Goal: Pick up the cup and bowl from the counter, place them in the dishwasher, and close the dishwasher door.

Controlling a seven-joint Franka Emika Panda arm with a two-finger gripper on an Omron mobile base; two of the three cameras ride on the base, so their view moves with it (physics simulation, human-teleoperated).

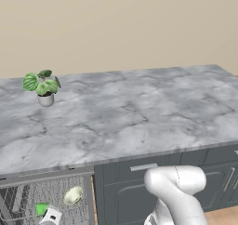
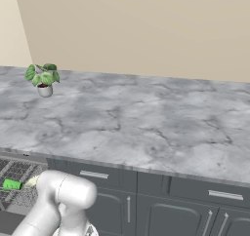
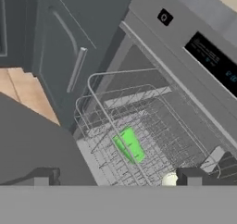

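We find the cup [image 3: 129, 144] and bowl [image 1: 73, 195] lying in the dishwasher rack [image 3: 139, 126] — loading done. The hand [image 3: 115, 179] hangs above, empty, fingers apart. Remaining, in our judgement: closing the door.

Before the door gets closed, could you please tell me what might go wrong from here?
1. The cup lies on its side in the rack and could roll or rattle as the door swings up.
2. The end effector sits low over the rack, so it might snag the wires when pulling out.
3. The bowl rests tilted and could shift.
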